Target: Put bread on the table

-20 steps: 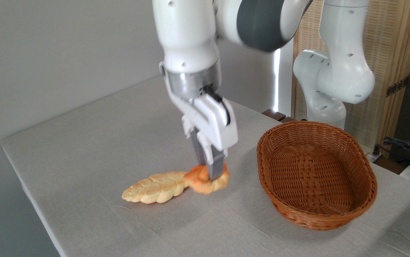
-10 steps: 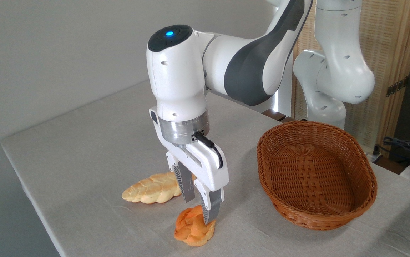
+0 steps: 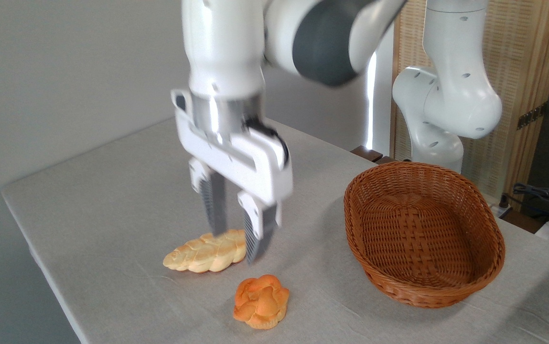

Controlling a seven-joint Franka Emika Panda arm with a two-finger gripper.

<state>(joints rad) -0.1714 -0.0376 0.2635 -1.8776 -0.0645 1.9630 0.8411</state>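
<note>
I see a matt, cloth-like grey table, and a rough woven wicker basket. The bread looks glazed, faintly shiny. My gripper is glossy white plastic with ribbed dark fingers.

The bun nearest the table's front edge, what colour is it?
Deep orange-golden bun, clearest in the fixed camera view.

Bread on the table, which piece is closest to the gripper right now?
The long pale braided loaf: the open gripper hangs right over its right end. The round orange bun sits apart, nearer the camera.
</note>
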